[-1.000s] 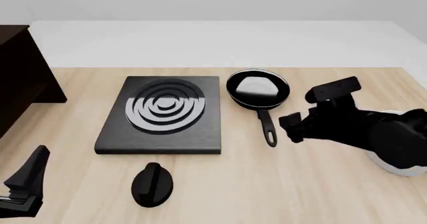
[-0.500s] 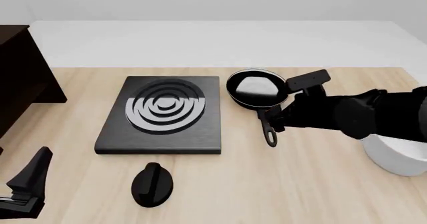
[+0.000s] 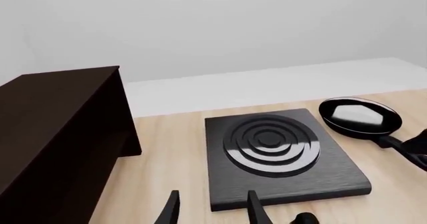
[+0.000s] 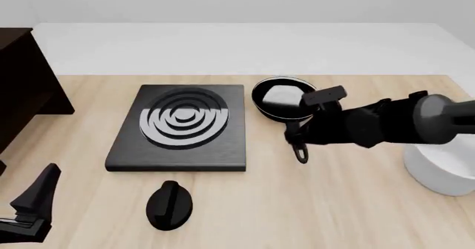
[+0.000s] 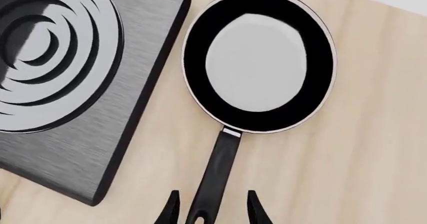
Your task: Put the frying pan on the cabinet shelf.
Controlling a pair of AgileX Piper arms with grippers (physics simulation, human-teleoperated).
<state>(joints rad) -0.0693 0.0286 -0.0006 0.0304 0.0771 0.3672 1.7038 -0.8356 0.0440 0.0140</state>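
Right wrist view is showing the frying pan [image 5: 260, 64] sitting on the table just beside the stove plate [image 5: 67, 84], its handle now lying between the spread fingers of the right gripper [image 5: 211, 206], which is gripping nothing yet. Over the last second that arm has been sweeping in from the white bowl [image 4: 439, 174] to straddle the handle, so a grasp looks imminent. Well apart, the cabinet [image 3: 57, 134] is waiting at far left; the left gripper [image 3: 210, 209] is idling open.
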